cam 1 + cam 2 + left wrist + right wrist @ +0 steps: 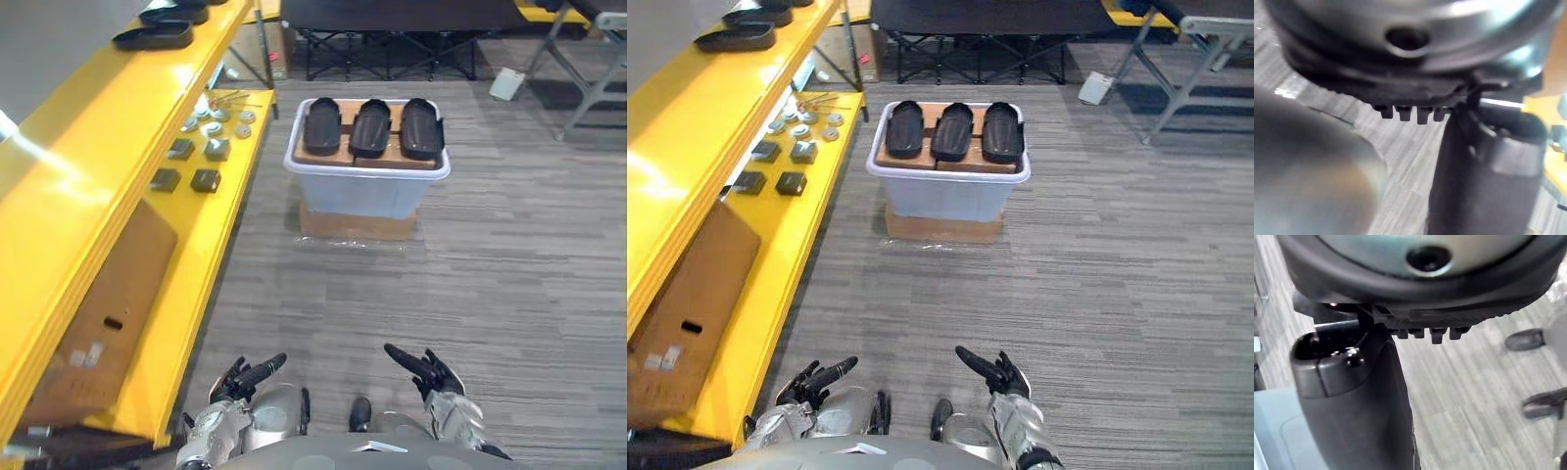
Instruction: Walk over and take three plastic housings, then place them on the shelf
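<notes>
**Hands empty, housings well ahead of the fingers**

The yellow shelf runs close outside the left hand, whose fingers are straight and hold nothing. Three black housings lie side by side on cardboard boxes in a white bin, well ahead of both sets of fingertips. The right hand is also straight-fingered and empty.

Likely risks: the left arm clips the shelf edge on the walk in, or a reach for one housing nudges its close neighbour off the boxes.
</notes>
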